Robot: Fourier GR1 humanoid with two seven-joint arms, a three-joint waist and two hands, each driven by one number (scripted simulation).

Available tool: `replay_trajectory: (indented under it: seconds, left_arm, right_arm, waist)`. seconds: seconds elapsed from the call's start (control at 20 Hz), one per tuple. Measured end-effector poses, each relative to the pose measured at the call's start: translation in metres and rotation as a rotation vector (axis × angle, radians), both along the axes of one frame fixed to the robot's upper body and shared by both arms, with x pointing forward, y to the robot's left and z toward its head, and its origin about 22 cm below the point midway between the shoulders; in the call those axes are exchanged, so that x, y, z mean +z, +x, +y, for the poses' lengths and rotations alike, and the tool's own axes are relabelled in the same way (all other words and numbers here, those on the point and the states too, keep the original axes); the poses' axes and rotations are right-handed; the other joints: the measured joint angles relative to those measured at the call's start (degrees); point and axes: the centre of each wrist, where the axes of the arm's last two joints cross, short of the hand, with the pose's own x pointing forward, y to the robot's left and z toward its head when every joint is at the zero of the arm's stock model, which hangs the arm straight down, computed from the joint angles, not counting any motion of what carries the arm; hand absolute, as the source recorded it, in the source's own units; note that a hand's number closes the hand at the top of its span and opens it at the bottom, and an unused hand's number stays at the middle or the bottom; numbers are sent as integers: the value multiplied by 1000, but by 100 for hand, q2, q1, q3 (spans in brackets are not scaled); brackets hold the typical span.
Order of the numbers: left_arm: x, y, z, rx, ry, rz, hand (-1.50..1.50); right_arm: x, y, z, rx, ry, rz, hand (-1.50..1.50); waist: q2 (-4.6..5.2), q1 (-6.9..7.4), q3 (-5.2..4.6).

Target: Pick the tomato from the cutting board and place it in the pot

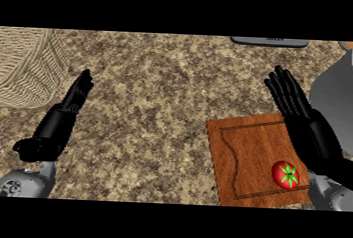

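Red tomato [285, 174] with green calyx, lying near the lower right corner of the wooden cutting board [245, 144] on the speckled counter [158, 90]. Probably light, round, smooth-skinned and soft: likely to roll or slip, best cupped around its widest middle. Grey pot [343, 98] at the right edge, just beyond the board. Right robot hand [291, 96] open, fingers straight, above the board's right edge, just beside the tomato. Left robot hand [75, 94] open, resting beside a woven basket [19, 64]. No legible writing anywhere.

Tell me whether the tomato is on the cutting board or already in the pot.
On the board: the tomato sits near the cutting board's lower right corner, outside the pot.
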Motion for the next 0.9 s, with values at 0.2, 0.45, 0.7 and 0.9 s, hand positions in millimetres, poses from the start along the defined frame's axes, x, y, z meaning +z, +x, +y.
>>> replay_trajectory:
  seconds: [0.2, 0.45, 0.7, 0.9]
  left_arm:
    - [7, 9, 2, 79, -55, 6, 0]
    - [18, 18, 11, 164, -140, 46, 0]
    - [28, 22, 16, 203, -190, 74, 0]
    - [33, 22, 15, 216, -208, 96, 0]
  right_arm:
    - [1, 23, -25, 112, -35, 3, 150]
    - [15, 45, -69, 187, -284, -90, -150]
    - [-26, 51, -116, 246, -245, -136, -150]
    - [-20, 58, -145, 241, -286, -169, -150]
  waist:
    - [-22, 43, 52]
    - [0, 205, 69]
    - [23, 220, 100]
    - [2, 190, 100]
